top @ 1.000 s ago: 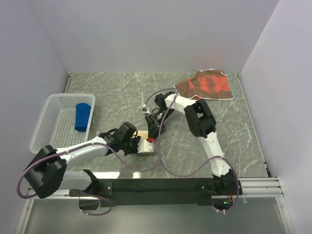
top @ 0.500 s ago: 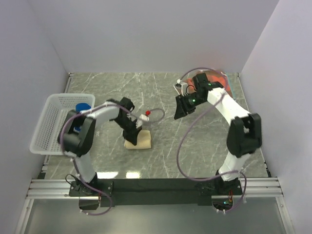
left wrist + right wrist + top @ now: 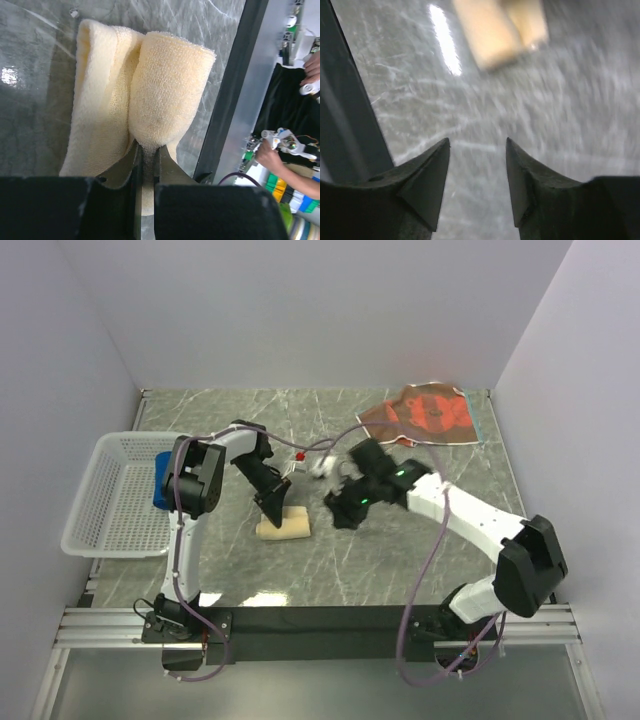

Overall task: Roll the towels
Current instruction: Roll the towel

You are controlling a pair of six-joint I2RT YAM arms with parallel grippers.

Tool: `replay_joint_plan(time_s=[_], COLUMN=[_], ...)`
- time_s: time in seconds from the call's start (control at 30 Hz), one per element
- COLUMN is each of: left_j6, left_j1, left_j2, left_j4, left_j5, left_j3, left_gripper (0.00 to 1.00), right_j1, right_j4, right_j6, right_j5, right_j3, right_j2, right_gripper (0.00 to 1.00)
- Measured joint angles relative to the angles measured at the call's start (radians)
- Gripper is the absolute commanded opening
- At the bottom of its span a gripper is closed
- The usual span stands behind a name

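The yellow towel [image 3: 285, 527] lies partly rolled at the table's middle, its cream side [image 3: 165, 90] filling the left wrist view. My left gripper [image 3: 272, 502] [image 3: 147, 147] is shut on the near end of its roll. My right gripper [image 3: 338, 515] [image 3: 477, 142] hangs open over bare marble just right of that towel [image 3: 500, 30], with nothing between its fingers. The blue towel [image 3: 167, 480] sits rolled in the basket. At the back right the brown-and-orange patterned towel [image 3: 425, 412] lies spread flat.
A white mesh basket [image 3: 100, 510] stands at the left edge of the table. Grey walls close in the left, back and right sides. A black rail [image 3: 320, 620] with the arm bases runs along the near edge.
The right gripper has come from near the patterned towel to the yellow towel's right side, its jaws slightly wider. The left gripper stays shut on the yellow towel.
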Motion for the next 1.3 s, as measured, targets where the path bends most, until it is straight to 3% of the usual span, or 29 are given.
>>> replay_joint_plan(time_s=[0.1, 0.27, 0.6, 0.7, 0.73, 0.83, 0.97, 1.0, 1.17, 1.3], left_j6=[0.003, 0.004, 0.008, 0.008, 0.008, 0.012, 0.016, 0.016, 0.019, 0.009], left_j1=[0.003, 0.005, 0.010, 0.010, 0.011, 0.012, 0.024, 0.031, 0.090, 0.214], left_j2=[0.021, 0.024, 0.023, 0.023, 0.023, 0.023, 0.013, 0.002, -0.092, -0.220], left_j4=[-0.024, -0.026, -0.022, -0.020, -0.020, -0.020, -0.002, 0.012, 0.124, 0.219], left_j5=[0.008, 0.011, 0.026, 0.026, 0.026, 0.027, 0.040, 0.048, 0.066, 0.069], left_j3=[0.018, 0.018, 0.006, 0.006, 0.006, 0.006, -0.012, -0.023, -0.090, -0.112], left_gripper=[0.07, 0.07, 0.09, 0.09, 0.10, 0.15, 0.28, 0.36, 0.44, 0.46], right_j1=[0.177, 0.354, 0.438, 0.441, 0.443, 0.444, 0.418, 0.402, 0.327, 0.276], right_j4=[0.086, 0.195, 0.340, 0.354, 0.354, 0.354, 0.314, 0.294, 0.236, 0.164], right_j6=[-0.039, -0.135, -0.281, -0.291, -0.293, -0.297, -0.286, -0.280, -0.249, -0.209], right_j5=[0.119, 0.323, 0.528, 0.548, 0.552, 0.549, 0.480, 0.442, 0.243, 0.056], right_j3=[0.021, 0.089, 0.143, 0.151, 0.153, 0.153, 0.178, 0.191, 0.234, 0.268], right_j2=[0.053, 0.195, 0.451, 0.486, 0.486, 0.488, 0.490, 0.494, 0.512, 0.539], right_gripper=[0.64, 0.65, 0.50, 0.40, 0.30, 0.00, 0.00, 0.00, 0.00, 0.00])
